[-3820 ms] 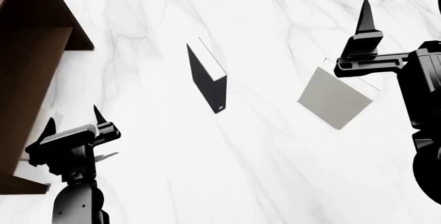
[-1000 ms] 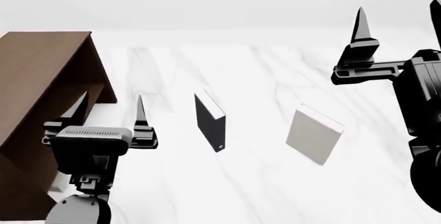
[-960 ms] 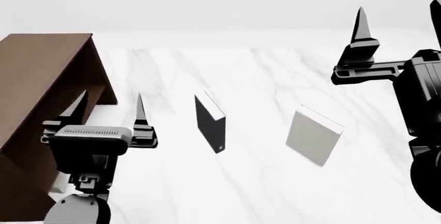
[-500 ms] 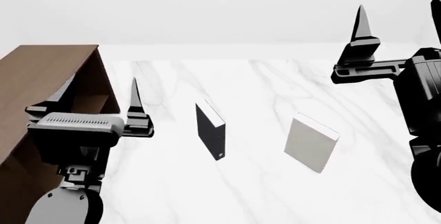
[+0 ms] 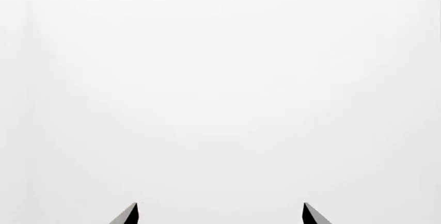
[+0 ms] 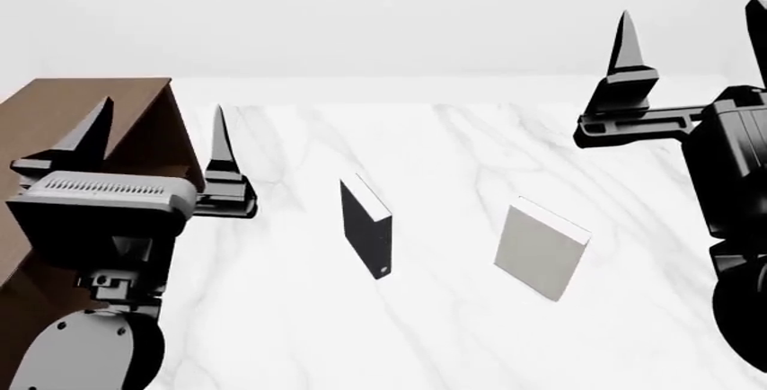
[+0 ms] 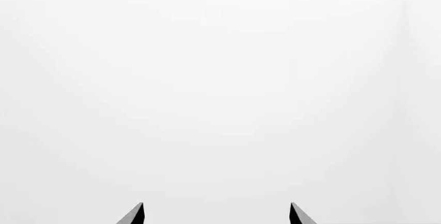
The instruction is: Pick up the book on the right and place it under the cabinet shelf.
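- We see the book (image 6: 542,248), a thin, nearly square, matte pale-grey hardcover, standing tilted on the white marble table (image 6: 480,336), right of centre.
- Left of it stands a black book (image 6: 365,226), glossy, with white page edges.
- The dark brown wooden cabinet (image 6: 144,116) sits at far left.
- Our right gripper (image 6: 689,31) and left gripper (image 6: 156,134) hang raised, pointed black fingers apart, holding nothing.

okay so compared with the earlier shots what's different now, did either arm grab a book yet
No grab yet. The left gripper has risen from low beside the cabinet to in front of its top, open and empty. The head view tilted up, so the far wall shows. The right gripper stays raised and open; the pale book and black book still stand untouched on the table.
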